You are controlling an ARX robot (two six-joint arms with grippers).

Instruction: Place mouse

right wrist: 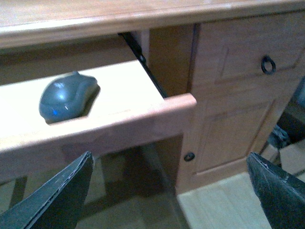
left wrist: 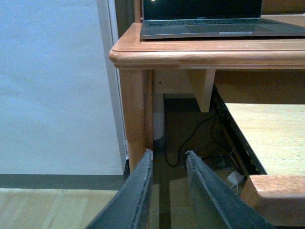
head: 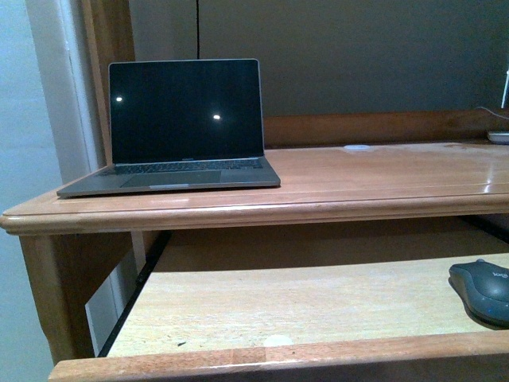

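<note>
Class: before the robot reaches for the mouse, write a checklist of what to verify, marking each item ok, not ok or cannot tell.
1. Mouse in view, lying free on the pull-out tray: ok.
2. Right gripper open and empty: ok.
3. Mouse between the right gripper's fingers: not ok, it lies outside their gap.
4. Left gripper empty, away from the mouse: ok.
5. Bare wood on the desktop beside the laptop: ok.
6. Headroom under the desktop edge for lifting: cannot tell.
</note>
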